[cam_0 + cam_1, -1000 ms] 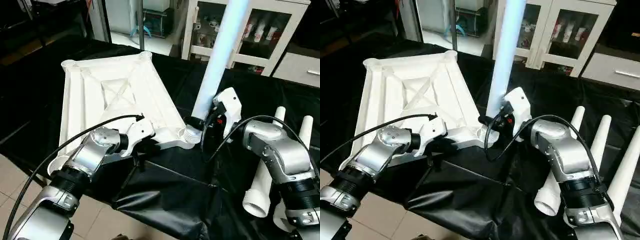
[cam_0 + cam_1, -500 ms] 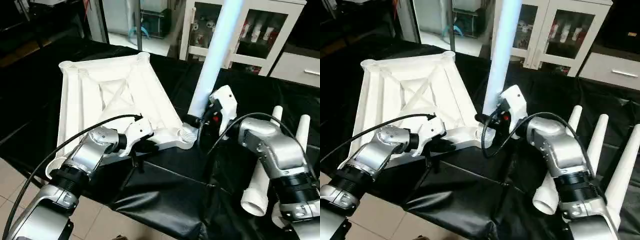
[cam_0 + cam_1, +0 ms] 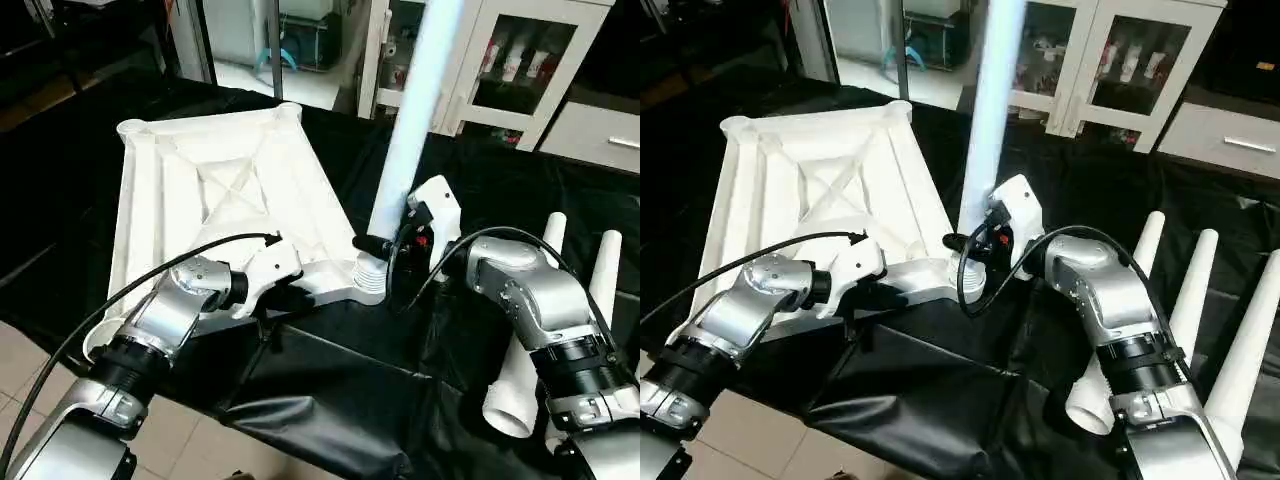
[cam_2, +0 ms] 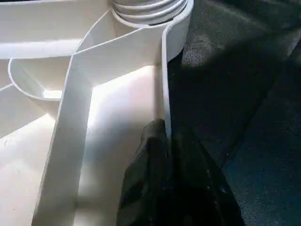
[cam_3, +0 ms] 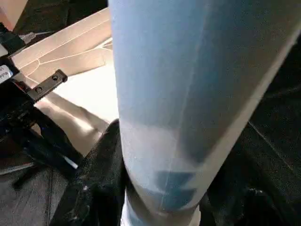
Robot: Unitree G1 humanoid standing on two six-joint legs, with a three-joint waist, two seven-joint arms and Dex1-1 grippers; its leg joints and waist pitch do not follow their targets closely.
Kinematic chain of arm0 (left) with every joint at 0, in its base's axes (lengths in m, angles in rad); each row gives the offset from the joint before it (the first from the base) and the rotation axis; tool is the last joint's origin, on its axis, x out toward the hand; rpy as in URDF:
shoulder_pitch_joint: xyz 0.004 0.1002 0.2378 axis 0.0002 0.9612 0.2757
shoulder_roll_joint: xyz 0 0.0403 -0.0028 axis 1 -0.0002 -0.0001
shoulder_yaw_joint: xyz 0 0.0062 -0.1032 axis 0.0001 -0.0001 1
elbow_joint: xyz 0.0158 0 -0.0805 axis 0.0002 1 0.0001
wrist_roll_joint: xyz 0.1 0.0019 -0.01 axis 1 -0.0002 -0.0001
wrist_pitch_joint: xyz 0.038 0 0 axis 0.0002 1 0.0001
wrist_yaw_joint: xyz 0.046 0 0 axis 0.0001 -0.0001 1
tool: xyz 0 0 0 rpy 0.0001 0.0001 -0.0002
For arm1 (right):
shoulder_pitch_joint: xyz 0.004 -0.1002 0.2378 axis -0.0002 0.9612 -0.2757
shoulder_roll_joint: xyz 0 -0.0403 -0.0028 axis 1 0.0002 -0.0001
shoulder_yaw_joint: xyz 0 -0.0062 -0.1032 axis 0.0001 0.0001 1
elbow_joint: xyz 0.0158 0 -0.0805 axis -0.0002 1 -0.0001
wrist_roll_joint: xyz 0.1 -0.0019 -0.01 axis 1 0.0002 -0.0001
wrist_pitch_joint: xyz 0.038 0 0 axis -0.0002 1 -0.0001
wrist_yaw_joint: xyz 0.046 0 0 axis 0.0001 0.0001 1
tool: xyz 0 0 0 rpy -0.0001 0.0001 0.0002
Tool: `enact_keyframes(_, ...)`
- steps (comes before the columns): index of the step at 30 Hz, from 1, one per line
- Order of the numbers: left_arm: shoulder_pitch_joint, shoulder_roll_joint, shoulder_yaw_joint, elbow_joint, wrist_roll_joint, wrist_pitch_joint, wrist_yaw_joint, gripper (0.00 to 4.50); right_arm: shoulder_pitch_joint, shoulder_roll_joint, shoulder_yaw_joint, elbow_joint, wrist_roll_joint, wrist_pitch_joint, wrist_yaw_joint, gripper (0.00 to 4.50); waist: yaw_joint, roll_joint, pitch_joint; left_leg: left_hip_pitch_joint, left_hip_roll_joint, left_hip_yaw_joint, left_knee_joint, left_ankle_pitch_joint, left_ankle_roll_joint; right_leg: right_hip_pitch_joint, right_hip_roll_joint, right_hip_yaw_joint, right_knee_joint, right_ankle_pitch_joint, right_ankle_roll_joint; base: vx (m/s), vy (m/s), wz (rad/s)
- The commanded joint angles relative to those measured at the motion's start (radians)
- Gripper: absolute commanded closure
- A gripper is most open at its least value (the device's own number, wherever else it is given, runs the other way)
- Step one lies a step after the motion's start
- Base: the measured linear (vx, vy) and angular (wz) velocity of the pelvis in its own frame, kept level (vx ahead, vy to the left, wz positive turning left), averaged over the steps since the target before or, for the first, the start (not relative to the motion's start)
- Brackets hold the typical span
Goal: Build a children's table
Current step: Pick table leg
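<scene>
On the black-covered counter (image 3: pixel 330 390), seen from the head camera, the upturned tabletop (image 3: pixel 200 200) is lying left of centre while the right claw (image 3: pixel 385 245) is gripping a leg (image 3: pixel 410 120) upright in the near-right corner socket (image 3: pixel 368 278); a second ago that leg was leaning further right. Spare legs (image 3: pixel 1200 290) are waiting at right. Along the left wrist, the left claw (image 4: pixel 165 141), freshly closed, is pinching the rim. Along the right wrist, the leg is filling half-open jaws, seemingly seating.

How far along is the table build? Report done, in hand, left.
Done: the tabletop lies ribbed side up on the black work table.
In hand: the right gripper holds one leg upright at the near corner socket; the left gripper pinches the tabletop's rim.
Left: three spare legs lie unmounted.
</scene>
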Motion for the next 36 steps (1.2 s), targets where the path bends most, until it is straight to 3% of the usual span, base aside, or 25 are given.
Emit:
enact_keyframes(1,0.046,0.006,-0.058,0.017,0.030,0.019,-0.041,4.50,-0.016,-0.015,0.010,0.016,-0.012,0.019,0.014,2.66,0.004,-0.006,-0.063,0.002,0.056,-0.019,-0.069,-0.096,0.040,0.055,-0.084,0.050,-0.064,-0.126,-0.244,0.000,0.000,0.00)
enact_keyframes(4,0.057,0.013,-0.059,-0.002,0.028,0.021,-0.048,4.50,-0.024,-0.023,0.020,0.028,-0.003,0.074,0.037,2.66,0.004,-0.002,-0.063,0.003,0.055,-0.019,-0.068,-0.102,0.038,0.055,-0.083,0.051,-0.064,-0.122,-0.245,0.000,0.000,0.00)
enact_keyframes(8,0.062,0.015,-0.061,-0.016,0.026,0.028,-0.051,4.50,-0.046,-0.031,0.052,0.070,-0.037,0.078,0.048,2.66,0.003,-0.003,-0.063,0.003,0.055,-0.019,-0.069,-0.109,0.032,0.054,-0.083,0.050,-0.065,-0.124,-0.250,0.000,0.000,0.00)
enact_keyframes(15,0.065,0.020,-0.063,-0.026,0.030,0.033,-0.053,4.50,-0.125,-0.010,0.013,0.120,0.025,0.247,0.065,2.66,0.006,-0.001,-0.066,0.004,0.055,-0.019,-0.068,-0.094,0.030,0.057,-0.083,0.050,-0.060,-0.079,-0.263,0.000,0.000,0.00)
enact_keyframes(18,0.065,0.021,-0.062,-0.026,0.032,0.033,-0.051,4.50,-0.135,-0.008,0.005,0.122,0.035,0.272,0.062,2.66,0.008,-0.001,-0.067,0.005,0.056,-0.018,-0.067,-0.083,0.030,0.056,-0.082,0.049,-0.058,-0.060,-0.267,0.000,0.000,0.00)
enact_keyframes(19,0.066,0.021,-0.061,-0.027,0.033,0.033,-0.048,4.50,-0.138,-0.010,0.009,0.128,0.029,0.264,0.063,2.66,0.008,-0.001,-0.067,0.005,0.056,-0.018,-0.067,-0.085,0.028,0.056,-0.083,0.049,-0.058,-0.058,-0.269,0.000,0.000,0.00)
enact_keyframes(20,0.066,0.020,-0.060,-0.028,0.033,0.033,-0.045,4.50,-0.136,-0.010,0.009,0.130,0.024,0.252,0.063,2.66,0.008,-0.009,-0.066,0.004,0.056,-0.017,-0.067,-0.090,0.028,0.057,-0.083,0.049,-0.059,-0.066,-0.267,0.000,0.000,0.00)
enact_keyframes(22,0.067,0.020,-0.059,-0.029,0.033,0.034,-0.043,4.50,-0.135,-0.009,0.007,0.132,0.019,0.246,0.063,2.66,0.011,-0.005,-0.065,0.005,0.056,-0.017,-0.068,-0.095,0.025,0.056,-0.085,0.050,-0.060,-0.087,-0.263,0.000,0.000,0.00)
enact_keyframes(26,0.067,0.020,-0.053,-0.028,0.037,0.031,-0.032,4.50,-0.098,-0.009,-0.018,0.106,0.025,0.220,0.052,2.66,0.012,-0.009,-0.065,0.004,0.056,-0.018,-0.068,-0.093,0.023,0.056,-0.086,0.050,-0.061,-0.102,-0.253,0.000,0.000,0.00)
enact_keyframes(31,0.067,0.018,-0.045,-0.025,0.038,0.029,-0.021,4.50,-0.049,-0.009,-0.061,0.063,0.048,0.217,0.030,2.66,0.015,-0.009,-0.066,0.005,0.056,-0.017,-0.069,-0.082,0.030,0.055,-0.085,0.051,-0.061,-0.090,-0.247,0.000,0.000,0.00)
enact_keyframes(34,0.067,0.018,-0.040,-0.024,0.038,0.025,-0.014,4.50,0.009,0.012,-0.125,0.009,0.078,0.205,-0.020,2.66,0.018,-0.009,-0.065,0.005,0.056,-0.017,-0.069,-0.087,0.028,0.056,-0.085,0.052,-0.063,-0.099,-0.239,0.000,0.000,0.00)
enact_keyframes(35,0.068,0.018,-0.040,-0.025,0.038,0.025,-0.014,4.50,0.014,0.016,-0.132,0.004,0.080,0.203,-0.025,2.66,0.019,-0.001,-0.066,0.005,0.056,-0.018,-0.069,-0.083,0.026,0.054,-0.086,0.052,-0.061,-0.095,-0.239,0.000,0.000,0.00)
enact_keyframes(36,0.068,0.018,-0.039,-0.027,0.038,0.025,-0.014,4.50,0.025,0.023,-0.145,-0.008,0.086,0.204,-0.037,2.66,0.017,-0.002,-0.067,0.006,0.055,-0.018,-0.069,-0.086,0.024,0.054,-0.084,0.050,-0.062,-0.091,-0.242,0.000,0.000,0.00)
